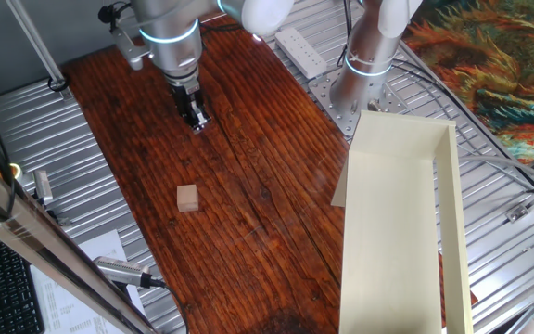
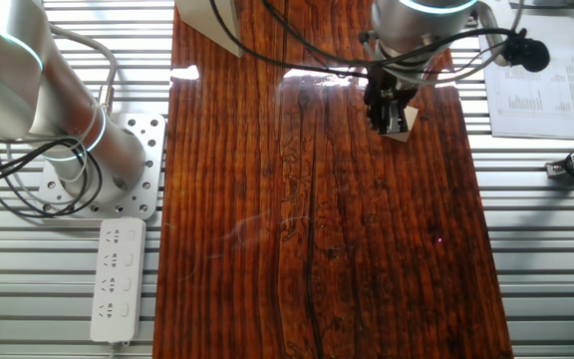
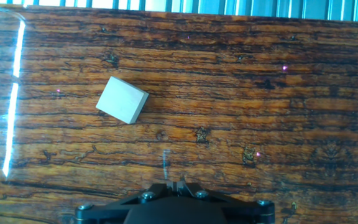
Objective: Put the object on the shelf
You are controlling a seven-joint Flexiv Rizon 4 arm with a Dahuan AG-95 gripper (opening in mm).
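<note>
**One cube on the boards, pincer hanging above it**

One small wooden cube sits alone on the dark red-brown plank tabletop, with bare wood all round it. From the hand view the cube shows a pale, plain top face, turned at a slant to the grain, and it lies up and to the left of the fingertips.

No brand or label can be read anywhere. A printed sheet lies on the metal slats beside the table, but its lines are too small to make out. A white power strip lies near the arm's base, also with no legible marking.

The gripper hangs off the table surface, clear of the cube and touching nothing. Its two dark fingers look close together, almost meeting at the tips in the hand view, and nothing is between them. In the other fixed view the gripper partly covers the cube, of which only a pale corner peeks out beside it.

The shelf, a long cream board with thin raised side walls, lies well apart from the cube, off to the far side of the tabletop and overhanging the metal slats. Nothing rests on it.
</note>
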